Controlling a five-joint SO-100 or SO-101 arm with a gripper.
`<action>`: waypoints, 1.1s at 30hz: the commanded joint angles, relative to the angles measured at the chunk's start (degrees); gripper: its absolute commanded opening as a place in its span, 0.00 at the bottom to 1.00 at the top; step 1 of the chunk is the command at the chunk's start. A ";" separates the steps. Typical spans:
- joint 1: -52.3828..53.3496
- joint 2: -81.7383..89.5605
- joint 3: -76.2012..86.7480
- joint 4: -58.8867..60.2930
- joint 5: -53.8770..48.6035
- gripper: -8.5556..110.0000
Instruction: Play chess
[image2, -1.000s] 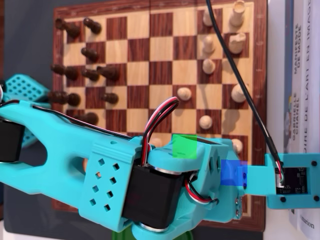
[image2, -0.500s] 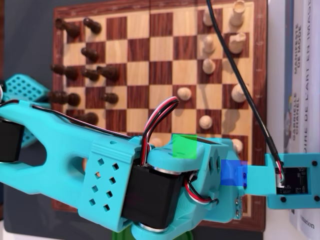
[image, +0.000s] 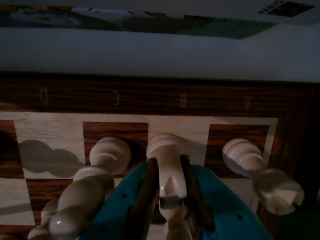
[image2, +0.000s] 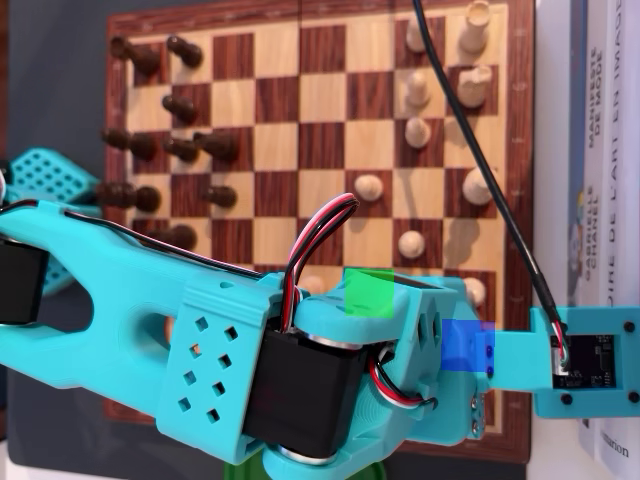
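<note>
In the wrist view my teal gripper (image: 168, 167) is shut on a white chess piece (image: 167, 152), with its dark pads pressed against both sides of the piece's body. The piece's base sits over the light square in the column marked B, in the row at the board's edge. I cannot tell whether it touches the board. A white bishop (image: 107, 152) stands just left of it and another white piece (image: 260, 175) just right. In the overhead view the chessboard (image2: 300, 150) has dark pieces (image2: 185, 150) on the left and white pieces (image2: 415, 130) on the right. The arm (image2: 300, 370) covers the board's lower part and hides the fingers.
A tall white piece (image: 82, 195) leans close on the left of the jaws in the wrist view. Books (image2: 600, 150) lie along the board's right side in the overhead view. A black cable (image2: 480, 150) runs over the white pieces to the wrist camera (image2: 590, 360).
</note>
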 joint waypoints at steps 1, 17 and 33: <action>1.05 3.08 -2.46 -0.35 -0.44 0.12; 1.49 9.14 -1.76 -0.09 -0.53 0.12; 1.58 14.06 -1.67 3.52 -3.60 0.12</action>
